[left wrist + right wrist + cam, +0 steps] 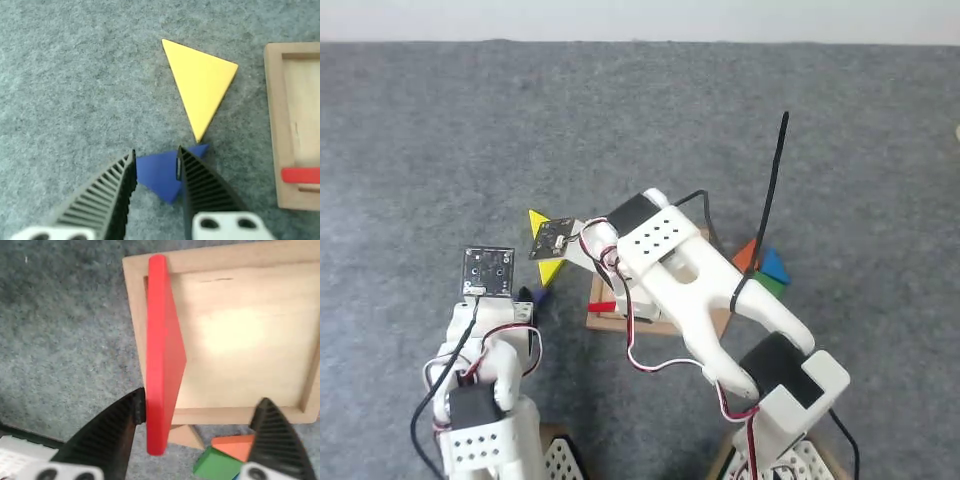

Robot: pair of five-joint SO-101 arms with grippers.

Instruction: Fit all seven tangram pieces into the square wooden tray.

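Grey carpet (440,150) covers the table. On it lies the tray (225,260), with a red piece (162,350) standing on edge at one wall. The right gripper (200,402) is spread wide, one finger touching the red piece. The left gripper (156,162), narrowly parted, straddles a blue triangle (157,175) just beside a yellow triangle (200,85)

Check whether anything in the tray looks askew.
Yes. The red piece isn't lying flat: it sits tilted along one side of the wooden tray, resting on the rim with one end sticking out past it.
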